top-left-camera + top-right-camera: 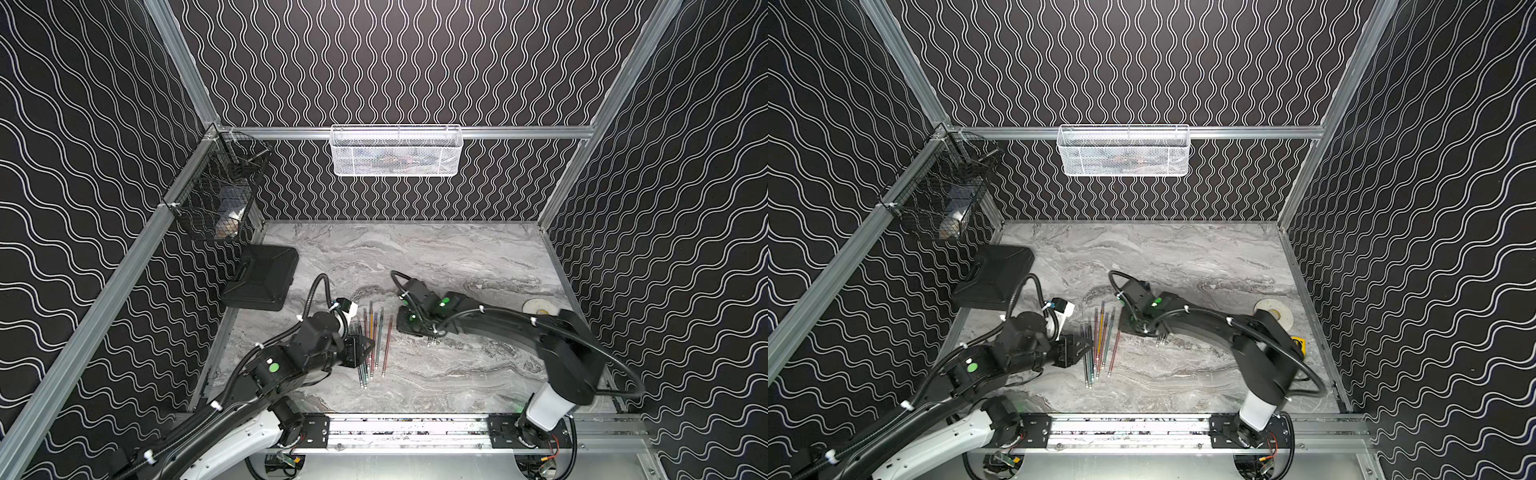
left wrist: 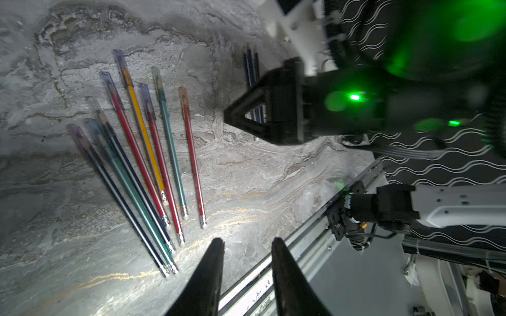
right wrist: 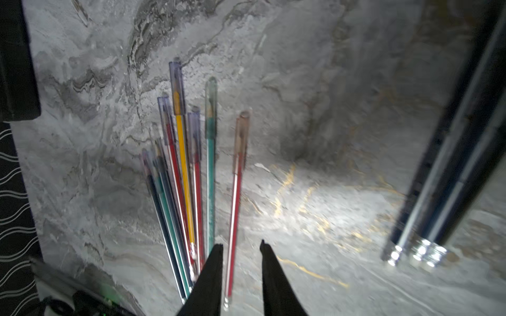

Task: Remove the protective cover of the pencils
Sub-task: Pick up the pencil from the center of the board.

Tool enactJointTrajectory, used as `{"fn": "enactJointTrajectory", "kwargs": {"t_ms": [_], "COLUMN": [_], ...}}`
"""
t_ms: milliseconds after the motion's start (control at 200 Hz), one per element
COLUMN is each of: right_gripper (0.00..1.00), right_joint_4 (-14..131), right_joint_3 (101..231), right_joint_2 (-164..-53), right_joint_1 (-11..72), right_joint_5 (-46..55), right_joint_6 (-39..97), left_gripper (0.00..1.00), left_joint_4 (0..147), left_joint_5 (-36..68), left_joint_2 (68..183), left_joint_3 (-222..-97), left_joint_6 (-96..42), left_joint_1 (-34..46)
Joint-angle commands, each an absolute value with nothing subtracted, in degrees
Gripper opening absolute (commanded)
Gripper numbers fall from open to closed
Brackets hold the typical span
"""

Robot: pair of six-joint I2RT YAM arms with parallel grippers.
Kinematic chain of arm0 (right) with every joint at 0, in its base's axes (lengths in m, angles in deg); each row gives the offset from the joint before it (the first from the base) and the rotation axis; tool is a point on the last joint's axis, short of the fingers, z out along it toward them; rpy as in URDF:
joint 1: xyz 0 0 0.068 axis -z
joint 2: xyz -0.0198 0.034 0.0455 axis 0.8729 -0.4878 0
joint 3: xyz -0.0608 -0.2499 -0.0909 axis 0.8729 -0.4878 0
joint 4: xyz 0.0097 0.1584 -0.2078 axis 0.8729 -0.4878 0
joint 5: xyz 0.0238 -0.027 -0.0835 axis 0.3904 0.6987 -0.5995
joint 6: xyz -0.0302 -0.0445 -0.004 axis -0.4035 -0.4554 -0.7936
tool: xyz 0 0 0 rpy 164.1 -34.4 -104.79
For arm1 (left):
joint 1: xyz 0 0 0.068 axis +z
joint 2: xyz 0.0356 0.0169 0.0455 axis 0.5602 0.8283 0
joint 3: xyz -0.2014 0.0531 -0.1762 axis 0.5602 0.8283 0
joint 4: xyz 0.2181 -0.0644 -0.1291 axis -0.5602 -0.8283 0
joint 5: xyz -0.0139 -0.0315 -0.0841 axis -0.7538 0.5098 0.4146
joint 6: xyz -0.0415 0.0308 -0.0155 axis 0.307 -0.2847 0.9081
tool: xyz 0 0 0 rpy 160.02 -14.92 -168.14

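Several thin pencils (image 1: pixel 372 340) (image 1: pixel 1100 340) in red, yellow, teal and dark blue lie fanned out on the marble table, eraser ends toward the front. Translucent protective covers (image 2: pixel 120 61) (image 3: pixel 175 82) sit on their far tips. Three dark blue pencils (image 1: pixel 432 341) (image 2: pixel 252 68) (image 3: pixel 443 177) lie apart, under the right arm. My left gripper (image 1: pixel 365 345) (image 1: pixel 1084 347) (image 2: pixel 246 240) hovers at the left side of the fan, open a little and empty. My right gripper (image 1: pixel 401 328) (image 1: pixel 1123 326) (image 3: pixel 241 245) is low at the right side, open narrowly; a red pencil (image 3: pixel 235 208) lies on the table beyond its gap.
A black case (image 1: pixel 262 278) lies at the back left. A white disc (image 1: pixel 539 306) sits at the right. A white mesh basket (image 1: pixel 395 151) hangs on the back wall and a black wire basket (image 1: pixel 216 187) on the left rail. An aluminium rail (image 1: pixel 407 428) runs along the front edge.
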State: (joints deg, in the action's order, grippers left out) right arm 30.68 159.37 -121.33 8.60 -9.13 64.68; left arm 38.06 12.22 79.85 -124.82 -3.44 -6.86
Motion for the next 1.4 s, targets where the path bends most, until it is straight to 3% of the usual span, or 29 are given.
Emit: {"fn": "enactJointTrajectory", "kwargs": {"t_ms": [0, 380, 635, 821, 941, 1156, 1396], "right_gripper": [0.25, 0.25, 0.22, 0.12, 0.06, 0.03, 0.04], "right_joint_4": [24.4, 12.8, 9.4, 9.3, 11.1, 10.6, 15.4], "right_joint_3": [164.7, 180.5, 184.3, 184.3, 182.6, 180.0, 170.9], "right_joint_2": [-126.3, -141.7, -145.9, -146.4, -145.2, -140.3, -123.3], "right_joint_1": [7.7, 6.9, 6.2, 6.0, 6.0, 6.2, 6.3], "right_joint_5": [-11.8, -15.8, -17.1, -17.0, -16.2, -19.6, -18.8], "right_joint_6": [68.6, 73.4, 75.8, 76.4, 76.1, 74.7, 68.4], "left_gripper": [0.34, 0.36, 0.37, 0.37, 0.37, 0.39, 0.38], "left_joint_4": [32.3, 24.0, 22.5, 21.6, 21.5, 22.7, 34.3], "left_joint_5": [11.7, 13.3, 15.6, 15.8, 16.3, 18.3, 27.1], "left_joint_2": [75.7, 66.3, 63.7, 63.1, 63.4, 64.3, 70.9], "left_joint_3": [-126.5, -131.6, -131.2, -131.7, -131.8, -130.4, -123.5], "left_joint_6": [-2.8, -3.1, -3.2, -4.0, -4.3, -3.8, -0.8], "left_joint_1": [-6.7, -6.7, -6.7, -6.7, -6.7, -6.7, -6.7]}}
